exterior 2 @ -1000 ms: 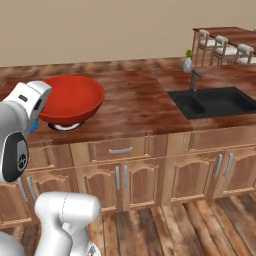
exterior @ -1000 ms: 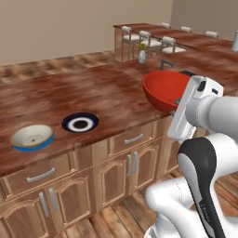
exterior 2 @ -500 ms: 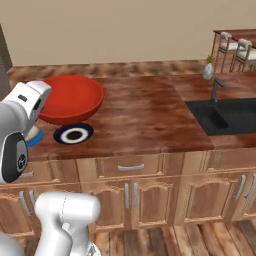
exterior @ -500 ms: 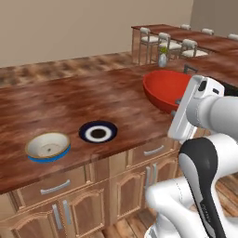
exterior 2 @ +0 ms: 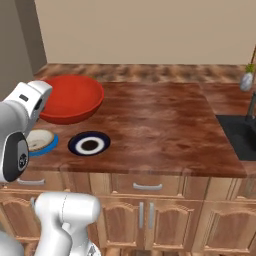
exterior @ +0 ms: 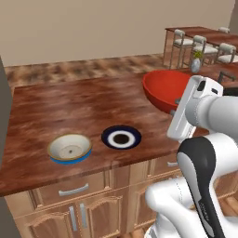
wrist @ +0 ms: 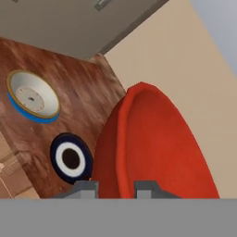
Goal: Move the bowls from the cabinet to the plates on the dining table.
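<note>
Item: red bowl (exterior: 168, 89). Shallow, round, glossy, solid red. Carried in the air above the right part of the dining table (exterior: 56, 111), tilted, clear of the wood. The gripper (wrist: 115, 187) is clamped on its near rim, one finger on each side of the wall, as the hand view shows.

Handling, by judgement: stiff and hard, probably light for its width, but glazed and slippery, so a pinch at one edge gives little hold against swinging. Likely to chip if dropped or set down hard. The rim is the sensible place to grip; the wall offers nothing else to close on.

Item: cream bowl (exterior: 69, 147). Golden-brown rim, whitish inside. Sits in the blue plate (exterior: 59, 159) at the near left of the table; this pair looks finished.

Item: ringed plate (exterior: 121, 138). Dark ring, white band, dark centre, bare. Lies just right of the cream bowl, near the front edge, and left of and below the carried bowl. Judged to be the place for the red bowl.

Caution: lower level and centred; a tilted bowl may slide off so flat a disc.
</note>
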Tool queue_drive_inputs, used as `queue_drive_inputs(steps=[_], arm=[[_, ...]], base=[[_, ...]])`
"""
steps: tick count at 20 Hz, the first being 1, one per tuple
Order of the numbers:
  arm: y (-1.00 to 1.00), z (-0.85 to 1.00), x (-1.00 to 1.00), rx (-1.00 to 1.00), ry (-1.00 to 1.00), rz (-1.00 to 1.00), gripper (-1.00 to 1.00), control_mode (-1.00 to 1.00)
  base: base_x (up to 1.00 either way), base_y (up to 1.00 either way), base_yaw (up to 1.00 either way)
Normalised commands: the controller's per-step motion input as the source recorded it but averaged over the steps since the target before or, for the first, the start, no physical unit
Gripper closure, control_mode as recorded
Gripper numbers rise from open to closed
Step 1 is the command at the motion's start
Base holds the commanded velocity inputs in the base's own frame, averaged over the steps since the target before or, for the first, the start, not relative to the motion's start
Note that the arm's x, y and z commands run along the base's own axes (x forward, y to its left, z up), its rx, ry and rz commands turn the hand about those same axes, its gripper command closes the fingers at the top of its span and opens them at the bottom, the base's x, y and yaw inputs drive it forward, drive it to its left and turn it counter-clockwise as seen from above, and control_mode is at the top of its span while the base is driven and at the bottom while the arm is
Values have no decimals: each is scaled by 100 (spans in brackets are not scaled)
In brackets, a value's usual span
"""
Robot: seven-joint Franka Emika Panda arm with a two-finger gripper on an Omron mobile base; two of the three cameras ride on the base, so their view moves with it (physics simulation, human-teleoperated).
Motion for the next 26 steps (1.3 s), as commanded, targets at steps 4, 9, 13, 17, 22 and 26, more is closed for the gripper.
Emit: queue_drive_inputs(steps=[4, 9, 13, 17, 22, 26], arm=[[0, 0, 0, 0, 0, 0, 100, 100], [0, 0, 0, 0, 0, 0, 100, 100], [0, 0, 0, 0, 0, 0, 100, 100], [0, 0, 0, 0, 0, 0, 100, 100], [0, 0, 0, 0, 0, 0, 100, 100], [0, 0, 0, 0, 0, 0, 100, 100]], base=[[17, -8, 27], [0, 0, 4], [0, 0, 0], [0, -1, 0], [5, 0, 0], [2, 0, 0]])
